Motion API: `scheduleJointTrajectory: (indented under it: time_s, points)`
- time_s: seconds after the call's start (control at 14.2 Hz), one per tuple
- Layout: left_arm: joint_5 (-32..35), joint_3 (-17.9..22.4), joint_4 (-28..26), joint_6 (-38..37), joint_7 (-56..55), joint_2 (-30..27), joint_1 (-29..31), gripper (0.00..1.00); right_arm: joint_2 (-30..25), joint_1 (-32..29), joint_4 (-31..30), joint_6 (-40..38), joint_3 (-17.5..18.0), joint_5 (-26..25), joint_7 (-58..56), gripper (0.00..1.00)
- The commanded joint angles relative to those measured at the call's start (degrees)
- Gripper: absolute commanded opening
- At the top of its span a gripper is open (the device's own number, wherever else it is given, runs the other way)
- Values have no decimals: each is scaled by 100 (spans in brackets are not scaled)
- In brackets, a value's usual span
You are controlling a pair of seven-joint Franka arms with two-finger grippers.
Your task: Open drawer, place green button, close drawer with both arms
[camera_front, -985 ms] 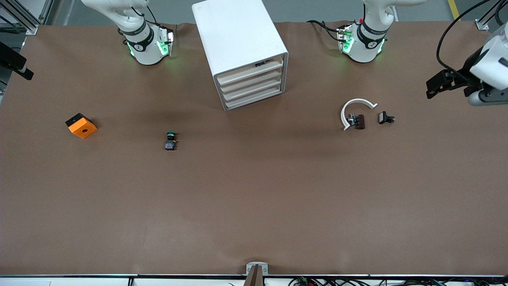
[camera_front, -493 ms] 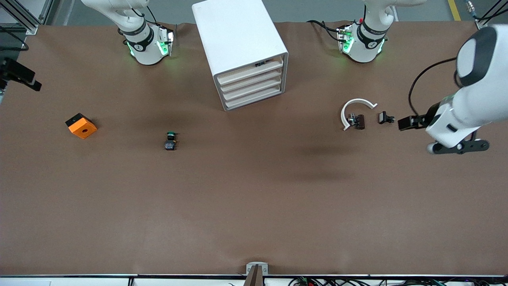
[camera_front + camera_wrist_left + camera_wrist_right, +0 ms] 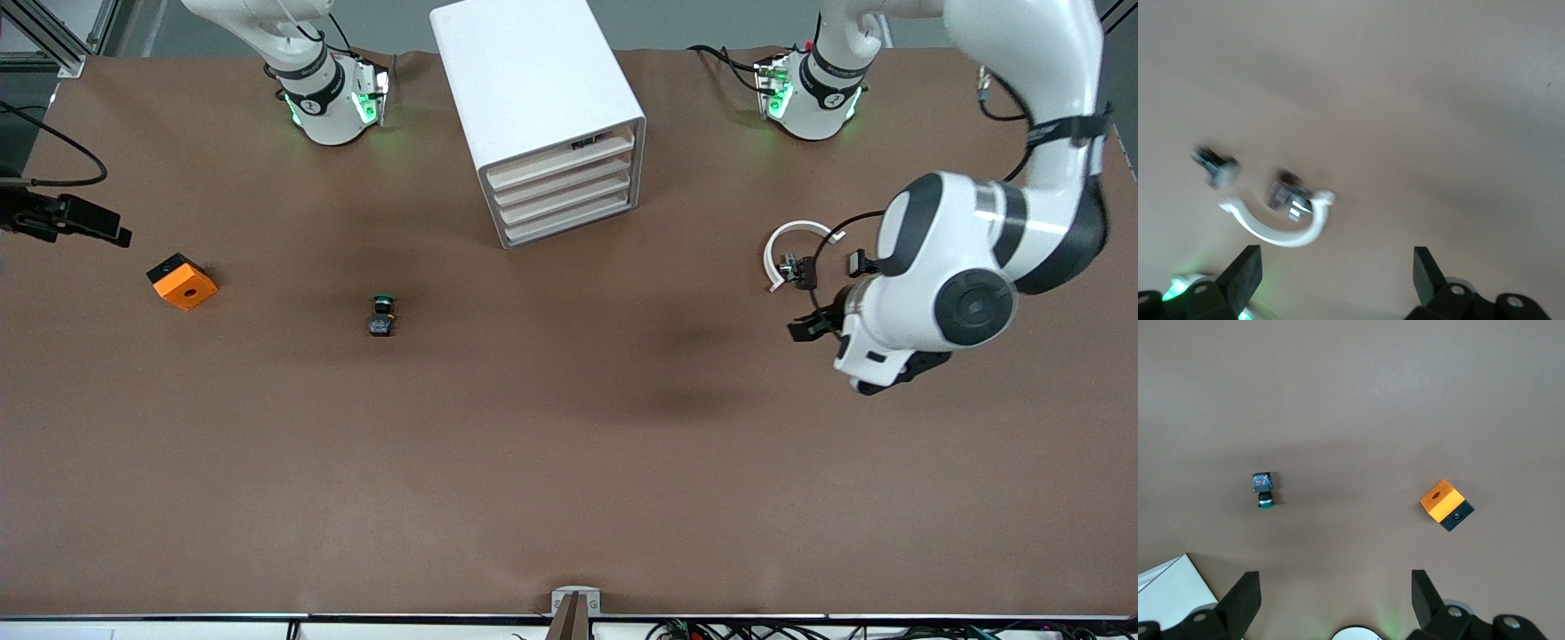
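The white cabinet (image 3: 533, 98) stands between the arm bases with all its drawers (image 3: 562, 191) pushed in. The button (image 3: 382, 316) lies on its side on the brown table, nearer the front camera than the cabinet, toward the right arm's end; the right wrist view shows the button (image 3: 1263, 490) too. My right gripper (image 3: 89, 222) hangs open and empty over the table's edge at the right arm's end, close to the orange block; its fingers stand wide apart (image 3: 1333, 597). My left gripper (image 3: 807, 326) is open and empty (image 3: 1335, 270), over the table beside the white ring.
An orange block (image 3: 182, 282) with a black hole lies toward the right arm's end, seen as the orange block (image 3: 1445, 505) by the right wrist. A white C-shaped ring (image 3: 796, 242), a brown clip (image 3: 805, 272) and a black clip (image 3: 860, 262) lie toward the left arm's end.
The left arm has swung in from the table's end to hang over the clips and ring. The right gripper has come a little way in toward the orange block.
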Motion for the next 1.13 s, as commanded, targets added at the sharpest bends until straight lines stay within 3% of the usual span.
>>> scheduleJointTrajectory:
  time_s: [0.0, 0.28, 0.63, 0.84, 1.06]
  points:
    - [-312, 8, 194, 21, -907, 414, -151, 100, 225, 42, 130, -96, 9, -51, -5, 100]
    - [-304, 8, 325, 389, -2786, 862, -792, 100, 252, 103, 52, 8, 9, -16, 39, 100]
    - [-373, -1, 827, 495, -5995, 1575, -1444, 100, 226, 806, -439, 456, 18, 63, 485, 100]
    - [-1547, 8, 784, 531, -6254, 1716, -1550, 100, 94, 982, -1124, 1061, 18, 467, 978, 100]
    - [-2288, 8, 704, 487, -6578, 1917, -1795, 100, -160, 1106, -1897, 1747, 18, 617, 1207, 100]
